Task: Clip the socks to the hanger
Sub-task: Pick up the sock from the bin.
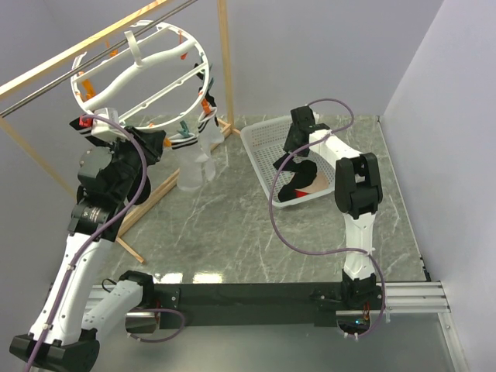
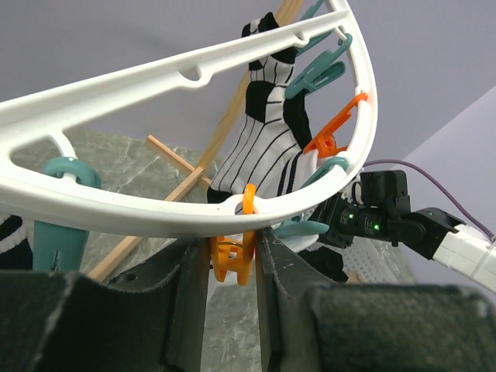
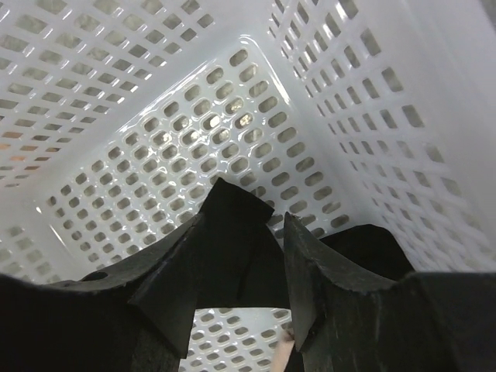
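The hanger (image 1: 139, 74), a round white ring with orange and teal clips, hangs from a rail at the far left. A black-and-white striped sock (image 2: 263, 147) hangs from it on a teal clip (image 2: 314, 74); clipped socks (image 1: 190, 151) also show in the top view. My left gripper (image 1: 155, 139) sits just under the ring's rim (image 2: 155, 213), and in the left wrist view it (image 2: 231, 248) is shut on an orange clip (image 2: 232, 260). My right gripper (image 1: 297, 157) is down in the white mesh basket (image 1: 260, 143). In the right wrist view it (image 3: 244, 221) is open over a black sock (image 3: 240, 248).
More black socks (image 1: 302, 186) lie in the basket. A wooden frame (image 1: 225, 62) with a metal rail (image 1: 46, 85) holds the hanger, and its foot bar (image 1: 151, 198) lies on the table. Grey walls stand close at the left, back and right.
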